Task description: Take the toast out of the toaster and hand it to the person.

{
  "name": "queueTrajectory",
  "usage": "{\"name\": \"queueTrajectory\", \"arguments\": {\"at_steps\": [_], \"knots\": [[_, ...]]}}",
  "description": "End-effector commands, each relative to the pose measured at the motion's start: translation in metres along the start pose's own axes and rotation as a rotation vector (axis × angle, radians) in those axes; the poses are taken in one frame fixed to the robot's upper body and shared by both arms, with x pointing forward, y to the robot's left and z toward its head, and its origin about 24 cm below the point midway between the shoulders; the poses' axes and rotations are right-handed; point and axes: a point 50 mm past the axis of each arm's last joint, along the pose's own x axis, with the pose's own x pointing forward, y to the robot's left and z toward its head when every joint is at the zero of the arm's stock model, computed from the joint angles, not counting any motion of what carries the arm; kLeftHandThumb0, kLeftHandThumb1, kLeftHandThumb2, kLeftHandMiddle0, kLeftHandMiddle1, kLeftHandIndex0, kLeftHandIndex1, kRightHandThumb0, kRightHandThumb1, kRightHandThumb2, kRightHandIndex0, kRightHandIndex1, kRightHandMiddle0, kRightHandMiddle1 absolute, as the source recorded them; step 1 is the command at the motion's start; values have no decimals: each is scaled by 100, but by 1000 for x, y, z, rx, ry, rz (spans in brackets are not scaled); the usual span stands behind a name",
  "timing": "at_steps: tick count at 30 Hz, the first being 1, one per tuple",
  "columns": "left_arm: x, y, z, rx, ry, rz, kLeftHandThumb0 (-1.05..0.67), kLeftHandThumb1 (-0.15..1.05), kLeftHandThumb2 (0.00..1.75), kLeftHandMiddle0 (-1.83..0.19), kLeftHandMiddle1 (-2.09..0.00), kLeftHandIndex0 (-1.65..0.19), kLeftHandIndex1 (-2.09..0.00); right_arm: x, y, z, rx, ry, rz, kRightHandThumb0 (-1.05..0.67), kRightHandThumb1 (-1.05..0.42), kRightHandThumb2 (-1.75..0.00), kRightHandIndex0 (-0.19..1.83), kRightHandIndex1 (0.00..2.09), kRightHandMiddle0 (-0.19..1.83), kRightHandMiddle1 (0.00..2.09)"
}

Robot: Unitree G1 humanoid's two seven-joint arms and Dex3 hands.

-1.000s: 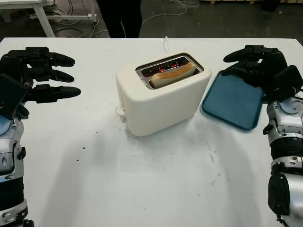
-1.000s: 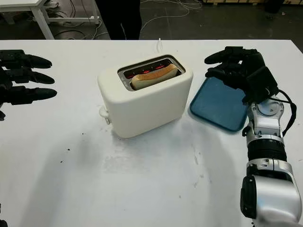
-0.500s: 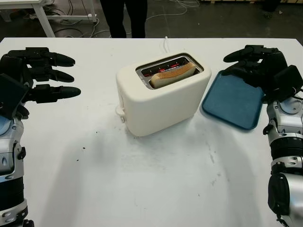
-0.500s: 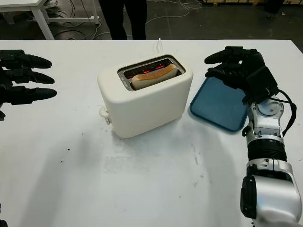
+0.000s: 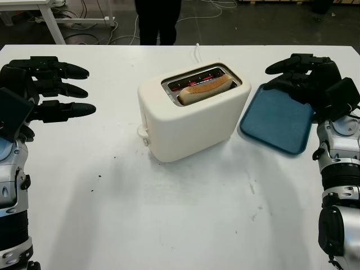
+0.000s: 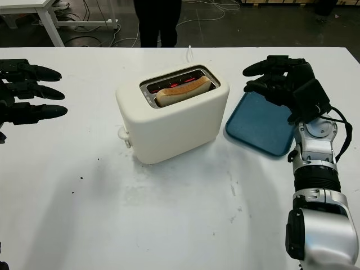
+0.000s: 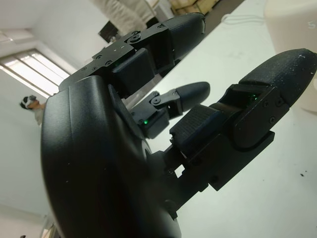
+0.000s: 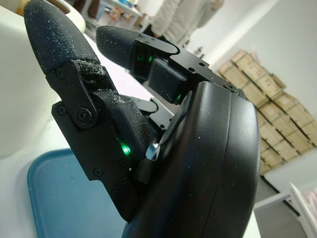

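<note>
I'm looking at one white tabletop (image 5: 180, 225) carrying one cream toaster (image 5: 191, 115) at centre, one toast (image 5: 205, 88) sitting in its slot. One blue tray (image 5: 275, 121) is lying at 3 o'clock, just beside it. A person (image 5: 158, 19) is standing at 12. Left robot hand (image 5: 48, 90) is hovering open at 9; right robot hand (image 5: 306, 81) is hanging open above the tray.

Dark floor (image 5: 270, 22) with loose cables (image 5: 90, 34) behind white table (image 5: 169, 214), white desk leg (image 5: 50, 22) far left, stacked cardboard boxes (image 8: 270, 124).
</note>
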Motion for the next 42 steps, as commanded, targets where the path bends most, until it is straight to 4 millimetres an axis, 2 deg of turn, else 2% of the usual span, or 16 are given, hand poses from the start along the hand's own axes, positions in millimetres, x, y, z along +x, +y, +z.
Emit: {"name": "queueTrajectory", "arguments": {"at_steps": [1, 10, 42], "knots": [[-1, 1, 0, 8, -6, 4, -104, 36, 0, -116, -51, -113, -37, 1, 0, 3, 1, -16, -6, -105, -80, 0, 105, 76, 112, 49], [-2, 1, 1, 3, 1, 7, -100, 34, 0, -116, -50, -113, -37, 1, -1, 3, -3, -20, -5, -105, -80, 0, 105, 75, 111, 48], [0, 1, 1, 14, -14, -1, -104, 35, 0, -118, -49, -113, -36, 2, 0, 5, 2, -22, -4, -105, -79, 0, 107, 74, 112, 48]]}}
